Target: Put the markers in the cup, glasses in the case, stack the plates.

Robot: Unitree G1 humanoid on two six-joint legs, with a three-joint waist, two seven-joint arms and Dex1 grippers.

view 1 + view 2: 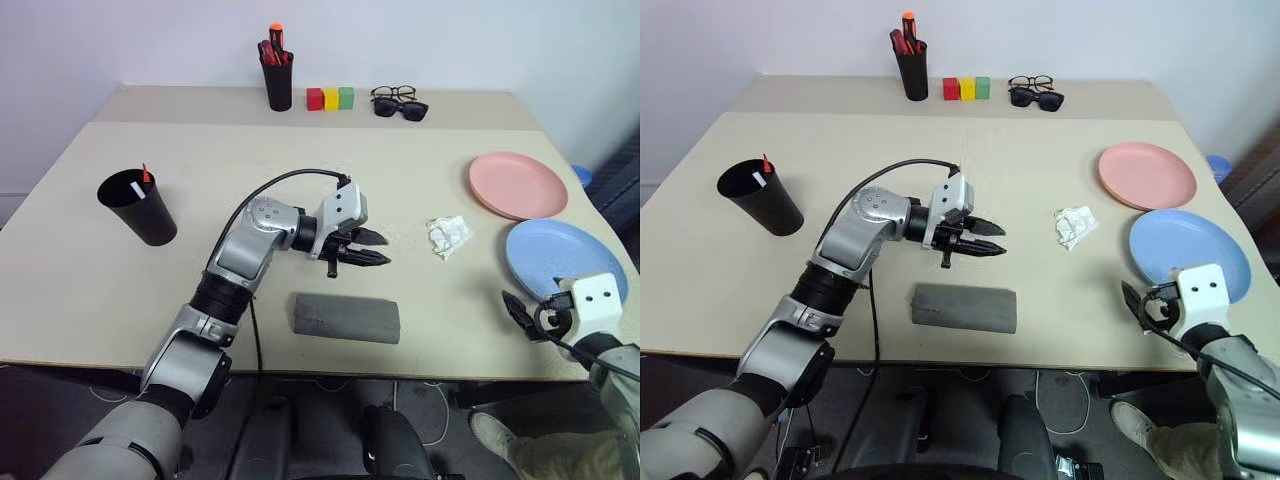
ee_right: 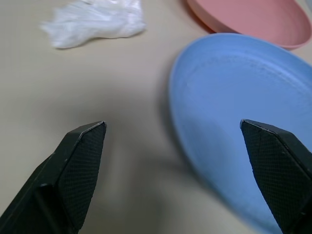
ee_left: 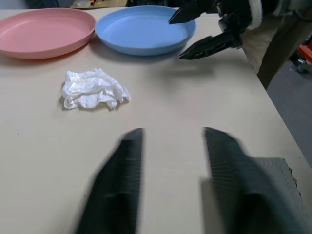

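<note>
Left hand (image 1: 362, 250) is hanging over the table (image 1: 200, 180) with its two black fingers apart, holding nothing, just above the grey case (image 1: 346, 318), which is lying shut, long and rounded. Right hand (image 2: 178, 170) is reaching wide open at the near edge of the smooth, round blue plate (image 2: 234, 112), gripping nothing. Beside it, the pink plate (image 1: 518, 185) is lying flat. Two markers (image 1: 142, 183) are standing in the black cup (image 1: 138, 207). A crumpled white paper (image 1: 448, 236) is sitting near the plates.

The case (image 1: 346, 318) sits near the table's (image 1: 200, 150) front edge, cup (image 1: 138, 210) off to its left. Both plates (image 1: 517, 184) lie side by side on the right, not stacked.
</note>
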